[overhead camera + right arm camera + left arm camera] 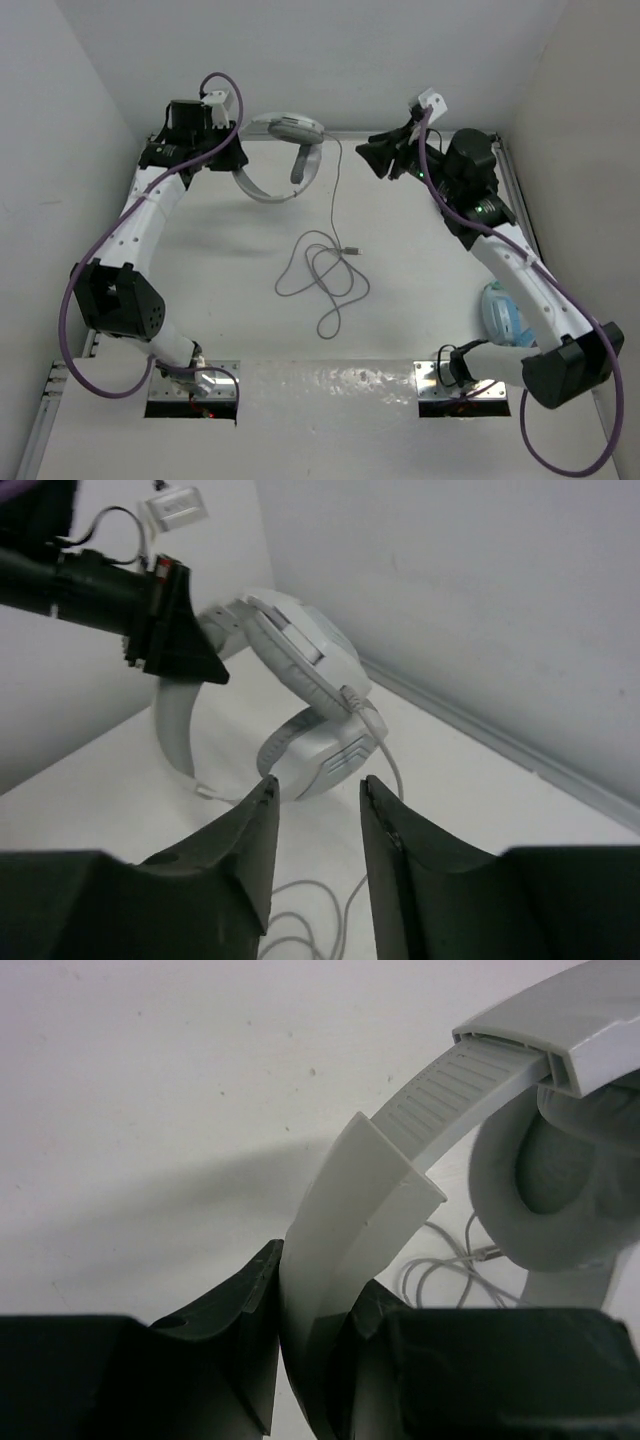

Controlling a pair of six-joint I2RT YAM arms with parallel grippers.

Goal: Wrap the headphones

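Left wrist, headphones (430, 1110) clamped in left hand (320, 1280)

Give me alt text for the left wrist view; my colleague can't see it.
The left tool is shut on the white headband of the headphones, black fingers pinching it from both sides. A padded oval earcup shows at right, with loops of thin grey cable on the white table behind.

Blocked at the far left corner of the table (200, 300) by white headphones (290, 128), clamped in the left gripper (312, 1360). Passable along the far edge toward the right gripper (375, 155). Strewn mid-table with loose cable (322, 268) loops. Narrowed at the right edge by light blue headphones (503, 315).
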